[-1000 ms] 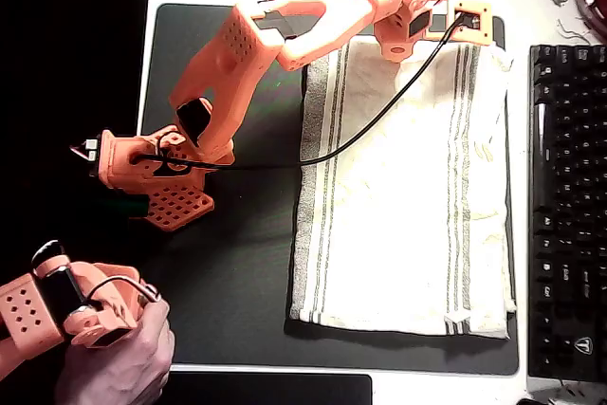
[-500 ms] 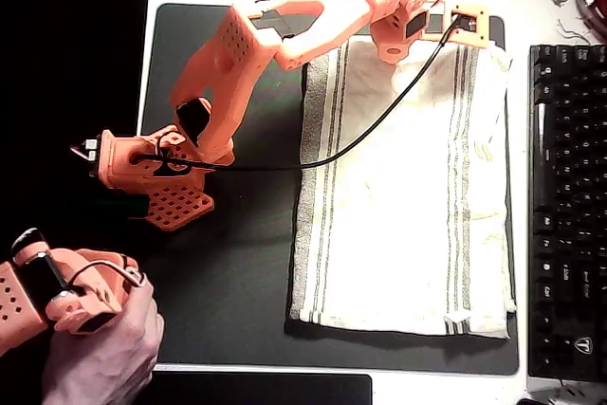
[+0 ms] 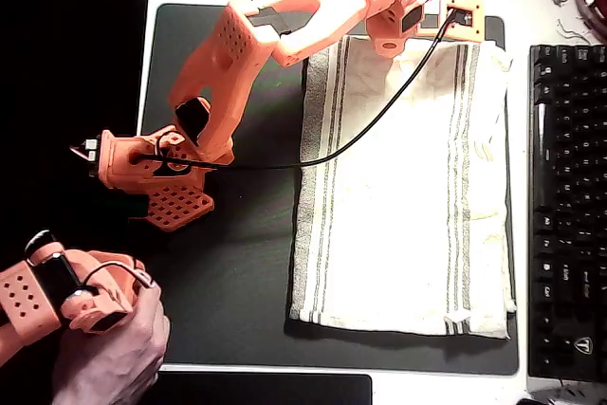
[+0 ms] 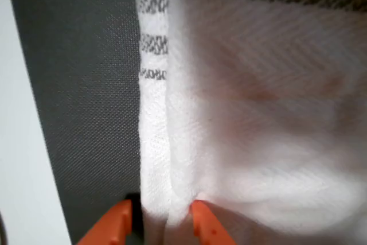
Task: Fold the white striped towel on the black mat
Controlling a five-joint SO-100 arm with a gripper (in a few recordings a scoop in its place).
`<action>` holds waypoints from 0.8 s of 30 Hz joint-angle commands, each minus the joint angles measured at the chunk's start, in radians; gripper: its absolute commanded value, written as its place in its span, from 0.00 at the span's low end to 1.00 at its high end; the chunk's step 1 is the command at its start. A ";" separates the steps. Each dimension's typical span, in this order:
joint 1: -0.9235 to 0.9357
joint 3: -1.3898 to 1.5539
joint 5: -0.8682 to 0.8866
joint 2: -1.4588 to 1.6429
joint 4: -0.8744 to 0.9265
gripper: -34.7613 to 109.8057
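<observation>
My end effector (image 4: 157,222) pinches the white striped towel (image 3: 403,187) at its edge farthest from the keyboard's (image 3: 566,206) near end. I judge this the grasp step; next, lift and carry that edge across the black mat (image 3: 237,263).

Over the last second I have seen the claw (image 3: 424,18) creep toward the top of the overhead view, from just inside the far edge of the white striped towel (image 3: 403,187) to right at that edge. The forearm and wrist moved up with it, and the cable from the wrist now runs slightly straighter across the cloth. The towel's top edge near the claw looks a little more drawn up and bunched than before. In the wrist view, the 2 orange fingertips (image 4: 205,222) sit on either side of a cloth fold.
</observation>
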 commanded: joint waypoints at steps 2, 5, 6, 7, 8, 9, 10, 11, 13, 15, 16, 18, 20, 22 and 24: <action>0.002 -0.021 -0.018 -0.003 -0.009 0.30; 0.009 -0.021 -0.028 -0.011 -0.020 0.29; 0.012 -0.021 -0.031 -0.012 -0.020 0.28; 0.014 -0.018 -0.032 -0.009 -0.023 0.27; 0.015 -0.017 -0.032 -0.005 -0.023 0.26; 0.017 -0.017 -0.038 0.000 -0.021 0.25; 0.020 -0.014 -0.038 0.008 -0.020 0.24; 0.021 -0.012 -0.040 0.015 -0.018 0.24; 0.025 -0.003 -0.038 0.040 -0.006 0.24; 0.026 0.021 -0.040 0.083 -0.002 0.24; 0.026 0.037 -0.040 0.107 0.000 0.24; 0.021 0.069 -0.043 0.156 0.003 0.24; 0.017 0.097 -0.040 0.198 0.006 0.24; 0.012 0.109 -0.035 0.229 0.021 0.24; 0.008 0.118 -0.032 0.255 0.037 0.24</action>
